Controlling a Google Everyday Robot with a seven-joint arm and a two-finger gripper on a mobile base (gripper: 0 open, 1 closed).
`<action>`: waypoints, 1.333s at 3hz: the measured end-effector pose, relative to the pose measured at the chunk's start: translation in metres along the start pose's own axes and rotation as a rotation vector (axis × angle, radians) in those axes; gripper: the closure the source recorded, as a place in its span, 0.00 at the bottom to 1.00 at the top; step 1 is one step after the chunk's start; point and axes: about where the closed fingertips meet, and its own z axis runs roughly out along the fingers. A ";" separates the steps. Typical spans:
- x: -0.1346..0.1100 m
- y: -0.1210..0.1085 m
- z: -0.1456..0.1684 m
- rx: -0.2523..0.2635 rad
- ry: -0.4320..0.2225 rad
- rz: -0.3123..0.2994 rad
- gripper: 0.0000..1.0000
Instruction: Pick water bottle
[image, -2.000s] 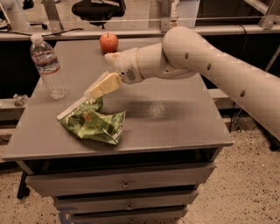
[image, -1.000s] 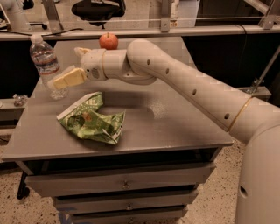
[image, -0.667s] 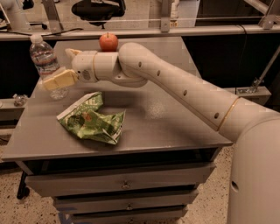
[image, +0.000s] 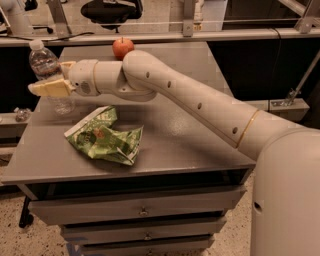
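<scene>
The water bottle (image: 44, 61) is clear ribbed plastic with a white cap. It stands upright at the far left of the grey table (image: 200, 150). My gripper (image: 46, 77) is at the bottle's middle, reaching in from the right. It is open, with one cream finger (image: 50, 89) crossing in front of the bottle and the other (image: 67, 64) at its far side. The bottle's base rests on the table.
A crumpled green snack bag (image: 102, 137) lies on the table just below the gripper. A red apple (image: 122, 48) sits at the back edge behind my arm. Drawers (image: 140, 212) are under the tabletop. The table's left edge is close to the bottle.
My gripper has moved left across the table, from above the bag to the bottle, and now straddles it. The bottle has shifted slightly left; the bag and apple have not moved.
</scene>
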 end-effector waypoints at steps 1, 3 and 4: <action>0.000 0.001 0.002 -0.004 0.000 0.003 0.65; -0.030 -0.021 -0.027 0.044 0.002 -0.052 1.00; -0.056 -0.039 -0.062 0.099 0.004 -0.093 1.00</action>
